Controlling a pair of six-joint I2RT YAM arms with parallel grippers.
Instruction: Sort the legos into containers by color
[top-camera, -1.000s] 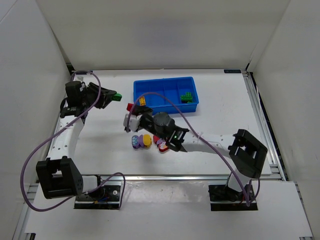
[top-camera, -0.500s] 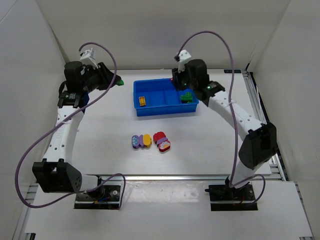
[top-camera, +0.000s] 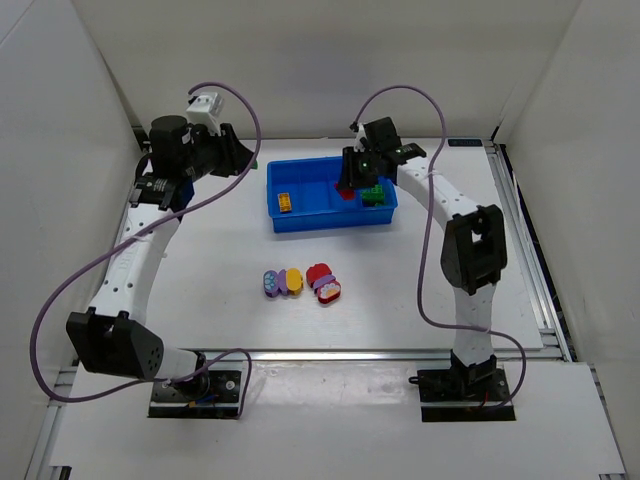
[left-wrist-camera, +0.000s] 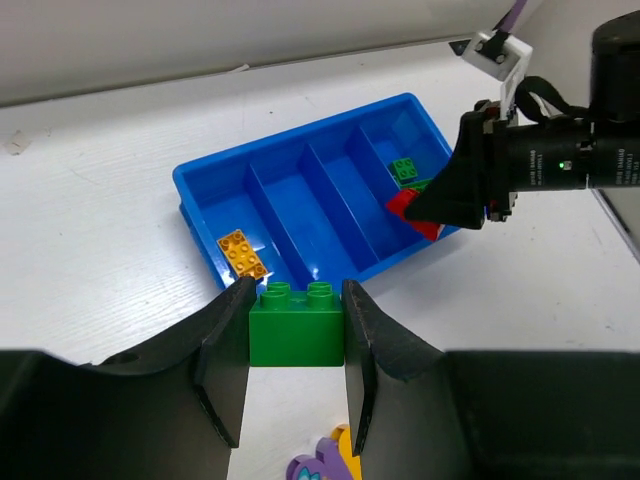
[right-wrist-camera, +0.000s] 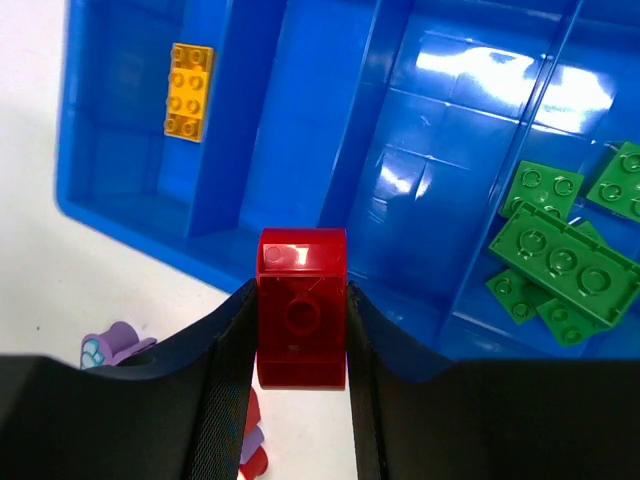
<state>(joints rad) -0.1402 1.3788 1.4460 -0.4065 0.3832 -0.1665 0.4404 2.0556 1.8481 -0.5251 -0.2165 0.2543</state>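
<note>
**Left gripper** (left-wrist-camera: 296, 300): jaws pinched on the sides of a green two-stud brick (left-wrist-camera: 296, 328), studs up. In the overhead view it sits at upper left, just beside the left end of the blue tray (top-camera: 300, 226) and apart from it.

**Right gripper** (right-wrist-camera: 300, 300): jaws clamped on a red brick (right-wrist-camera: 302, 320). The overhead view places it above the right half of the tray. The brick shows there at the fingertips, but the compartment below it cannot be settled; it is probably the third from the left.

**Tray contents:** one orange brick (right-wrist-camera: 189, 90) lies flat in the leftmost compartment. Several green bricks (right-wrist-camera: 560, 250) are heaped in the rightmost one.

**Table** (top-camera: 200, 260): a cluster of loose bricks (top-camera: 300, 283), purple, yellow, red and pink, lies at centre frame, well apart from the tray.
</note>
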